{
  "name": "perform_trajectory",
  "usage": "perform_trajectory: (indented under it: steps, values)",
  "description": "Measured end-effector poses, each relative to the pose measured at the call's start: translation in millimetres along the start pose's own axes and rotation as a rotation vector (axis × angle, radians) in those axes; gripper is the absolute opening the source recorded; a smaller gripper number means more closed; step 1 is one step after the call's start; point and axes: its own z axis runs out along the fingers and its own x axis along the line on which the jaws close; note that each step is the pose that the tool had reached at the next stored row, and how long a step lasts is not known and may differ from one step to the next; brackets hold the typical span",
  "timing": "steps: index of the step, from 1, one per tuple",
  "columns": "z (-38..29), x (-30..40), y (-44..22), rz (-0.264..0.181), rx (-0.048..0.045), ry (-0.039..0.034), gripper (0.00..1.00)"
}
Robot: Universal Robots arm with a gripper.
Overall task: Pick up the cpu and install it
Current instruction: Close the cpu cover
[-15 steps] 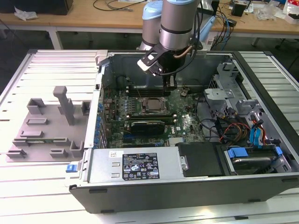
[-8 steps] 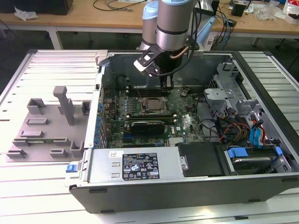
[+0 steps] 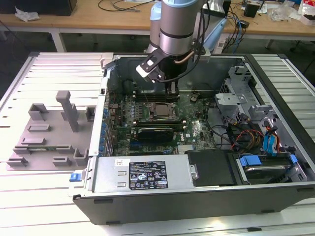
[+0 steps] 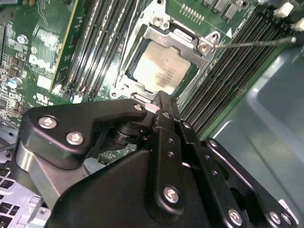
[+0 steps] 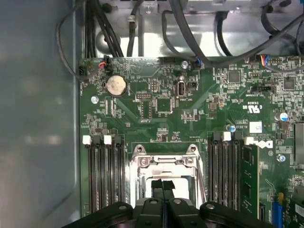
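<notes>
cpu (image 4: 159, 71) flat in socket (image 4: 183, 42), silver top up

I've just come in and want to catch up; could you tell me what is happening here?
A robot arm's gripper hangs, fingers shut, inside an open computer case, just above the motherboard. The cpu lies there inside the metal socket bracket; the gripper holds nothing.

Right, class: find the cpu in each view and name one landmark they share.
Exterior view: the cpu sits in the middle of the open case.
Second wrist view: the cpu is the silver square inside the metal bracket.
First wrist view: the cpu shows pale inside that bracket.
Shared landmark: the memory slots flanking it.
</notes>
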Motion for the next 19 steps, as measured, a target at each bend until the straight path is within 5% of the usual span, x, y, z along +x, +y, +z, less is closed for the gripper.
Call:
perform_trajectory:
  steps: [11, 17, 19]
  values:
    - [0.2, -7.8, -4.8, -0.015, 0.0001, 0.0002, 0.11]
    - [0.3, -7.8, -4.8, -0.261, 0.0020, 0.0039, 0.11]
    - [0.3, -7.8, -4.8, -0.309, 0.0024, 0.0047, 0.11]
